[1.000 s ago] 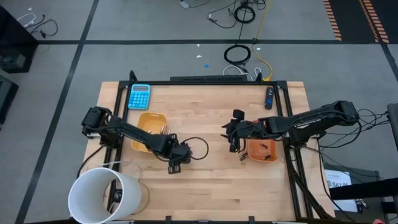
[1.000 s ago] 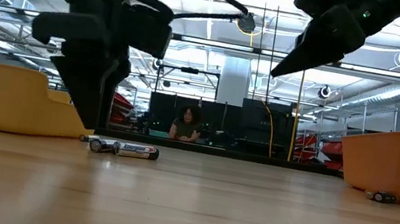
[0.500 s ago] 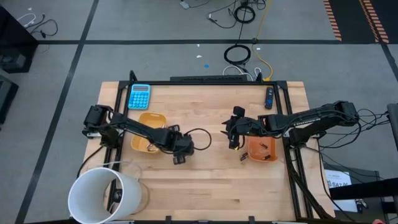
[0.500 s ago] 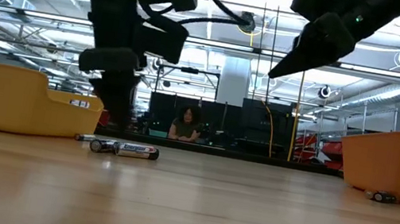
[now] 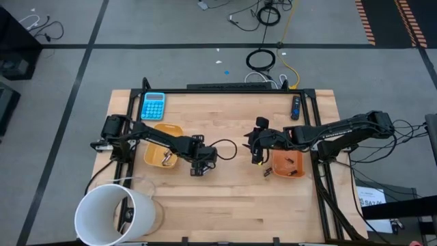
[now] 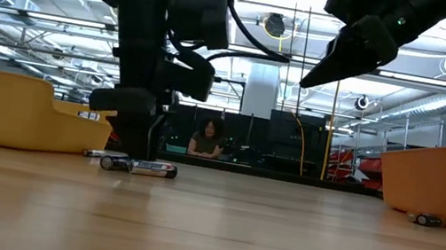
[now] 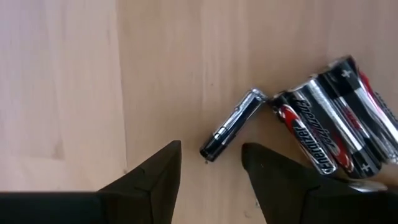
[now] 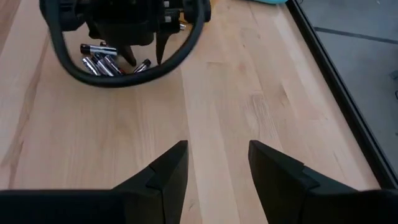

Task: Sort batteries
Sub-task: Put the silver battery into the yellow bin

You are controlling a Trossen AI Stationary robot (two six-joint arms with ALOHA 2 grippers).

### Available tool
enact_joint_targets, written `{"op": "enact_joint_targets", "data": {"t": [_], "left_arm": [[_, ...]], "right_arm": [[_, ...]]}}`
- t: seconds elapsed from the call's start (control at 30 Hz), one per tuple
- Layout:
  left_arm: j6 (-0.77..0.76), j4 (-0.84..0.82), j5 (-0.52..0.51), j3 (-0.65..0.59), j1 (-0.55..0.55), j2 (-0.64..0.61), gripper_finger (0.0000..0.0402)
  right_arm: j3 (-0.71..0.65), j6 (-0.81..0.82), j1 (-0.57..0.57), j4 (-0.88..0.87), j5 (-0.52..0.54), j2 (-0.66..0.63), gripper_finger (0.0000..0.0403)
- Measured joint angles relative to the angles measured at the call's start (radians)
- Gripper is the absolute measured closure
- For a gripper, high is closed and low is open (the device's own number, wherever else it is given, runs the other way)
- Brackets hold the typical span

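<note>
Batteries [image 7: 323, 134] lie loose on the bare wood of the table [image 5: 232, 198], a small cluster near its middle, just beside the yellow tray [image 5: 154, 152]. In the left wrist view the cluster shows as a few stout cylinders with dark jackets, silvery bands, red marks and white lettering, packed side by side and touching. One slimmer battery [image 7: 233, 124] lies apart from the pack at an angle, one end dark, the other silvery, its silvery tip almost touching the nearest stout cell. From table height the same group reads as short cylinders lying flat on the wood [image 6: 137, 165]. Two more small dark batteries rest on the table right at the foot of the orange tray [image 5: 295, 169], and something dark lies inside that tray, too small to make out.

Left gripper [image 7: 210, 163] hangs low over the cluster, jaws parted and empty, with the dark end of the slim battery lying between the fingertips. Right gripper [image 8: 217, 158] waits well above the table beside the orange tray, its jaws likewise spread with nothing between them, facing the left arm across the wood. A blue calculator [image 5: 153, 106] sits near the table's far left corner. A person [image 6: 206, 138] shows in the room beyond the table.
</note>
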Motion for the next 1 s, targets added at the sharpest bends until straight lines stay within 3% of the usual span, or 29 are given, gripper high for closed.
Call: {"op": "enact_joint_targets", "data": {"t": [0.23,0.37,0.57,0.67,0.73,0.83,1.0], "left_arm": [[0.124,0.023,-0.001,0.001,0.000,0.000,0.0208],[0.267,0.033,0.063,0.003,0.003,0.001,0.0217],[0.456,0.033,0.146,0.003,0.031,0.002,0.0307],[0.473,0.031,0.194,0.005,0.066,0.002,0.0369],[0.458,0.031,0.197,0.005,0.082,0.003,0.0382],[0.427,0.039,0.171,0.005,0.090,0.002,0.0382],[0.386,0.012,-0.015,0.001,0.075,-0.055,0.0384]], "right_arm": [[0.000,-0.008,0.000,-0.001,0.000,0.000,0.0243],[0.000,-0.008,0.000,-0.001,0.000,0.000,0.0243],[0.000,-0.008,0.000,0.008,-0.005,0.000,0.0243],[0.000,-0.008,0.000,0.007,-0.005,0.000,0.0243],[0.000,-0.008,0.000,0.008,-0.005,0.000,0.0243],[0.000,-0.006,0.000,0.007,-0.005,0.000,0.0243],[0.000,0.002,0.005,0.005,-0.007,0.000,0.0243]]}}
